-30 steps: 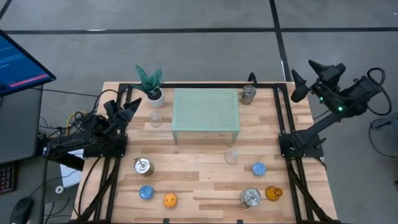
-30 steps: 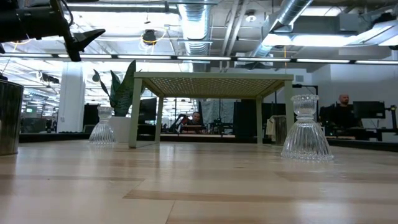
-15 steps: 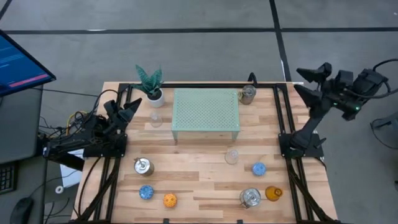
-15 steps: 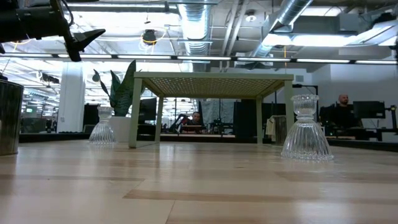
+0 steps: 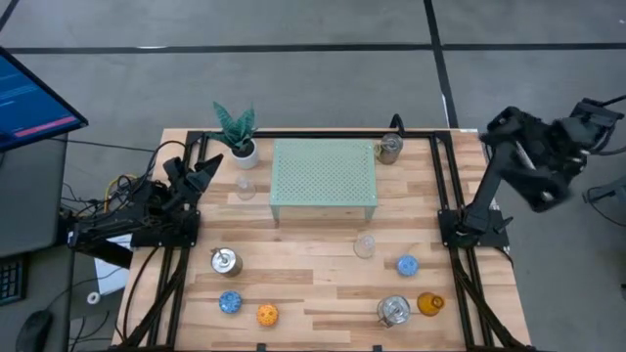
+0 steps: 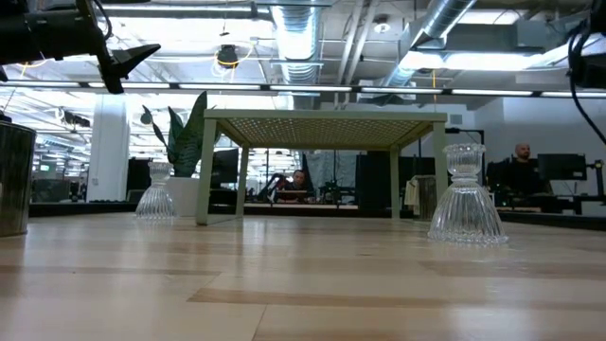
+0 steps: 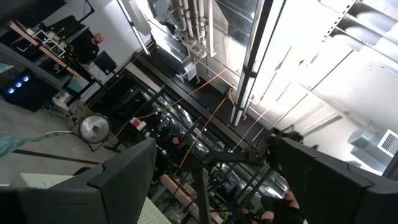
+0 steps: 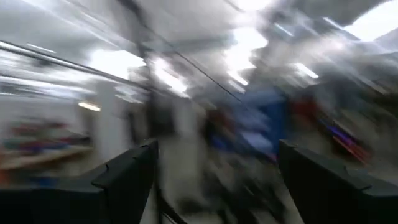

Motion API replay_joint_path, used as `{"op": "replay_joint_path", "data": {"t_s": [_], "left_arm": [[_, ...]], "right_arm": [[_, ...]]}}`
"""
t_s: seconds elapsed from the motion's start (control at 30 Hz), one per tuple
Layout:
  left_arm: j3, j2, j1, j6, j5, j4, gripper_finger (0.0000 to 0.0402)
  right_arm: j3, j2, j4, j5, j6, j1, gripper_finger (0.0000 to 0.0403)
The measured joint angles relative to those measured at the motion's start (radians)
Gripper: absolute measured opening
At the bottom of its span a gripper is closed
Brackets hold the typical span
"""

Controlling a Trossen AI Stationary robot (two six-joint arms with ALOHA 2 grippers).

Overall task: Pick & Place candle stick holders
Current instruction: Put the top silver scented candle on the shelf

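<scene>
Right gripper [image 5: 504, 122] has swung from the table's upper right toward the frame's right edge, fingers wide and empty; left gripper [image 5: 205, 168] waits, equally spread.
Candle stick holders [image 5: 391, 149] sit scattered across the table; the blurred sweep probably stays clear of them.

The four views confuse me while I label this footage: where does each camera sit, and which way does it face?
High view: above, looking straight down on the table; shows both arms, left gripper and right gripper.
Low view: at table-top height, looking level past the pale green stand; the left arm's gripper shows at the top.
Left wrist view: on the left wrist, aimed up at the ceiling; own open fingers show.
Right wrist view: on the right wrist, blurred; own open fingers show.
High and low views share the stand and the plant.
</scene>
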Motion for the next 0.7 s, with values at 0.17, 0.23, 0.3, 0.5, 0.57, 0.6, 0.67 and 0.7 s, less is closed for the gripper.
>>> {"op": "replay_joint_path", "data": {"t_s": [0.17,0.23,0.3,0.5,0.57,0.6,0.67,0.7], "left_arm": [[0.0,0.0,0.0,0.0,0.0,0.0,0.0337],[0.0,0.0,0.0,-0.003,0.0,0.0,0.0337],[0.0,0.0,0.0,-0.005,0.0,0.0,0.0337],[0.0,0.0,0.0,-0.02,0.0,0.0,0.0337],[0.0,0.0,0.0,-0.03,0.0,0.0,0.0337],[0.0,0.0,0.0,-0.032,0.0,0.0,0.0337],[0.0,0.0,0.0,-0.033,0.0,0.0,0.0337],[0.0,0.0,0.0,-0.033,0.0,0.0,0.0337]], "right_arm": [[0.088,0.061,-0.195,0.063,0.204,-0.005,0.0317],[0.114,0.092,-0.202,0.007,0.192,-0.035,0.0317],[0.141,0.121,-0.207,-0.052,0.15,-0.074,0.0317],[0.224,0.201,-0.318,-0.226,0.125,-0.293,0.0317],[0.244,0.234,-0.391,-0.29,0.184,-0.404,0.0317],[0.252,0.255,-0.426,-0.337,0.217,-0.475,0.0317],[0.262,0.297,-0.483,-0.43,0.279,-0.622,0.0315],[0.267,0.317,-0.511,-0.481,0.312,-0.703,0.0314]]}}
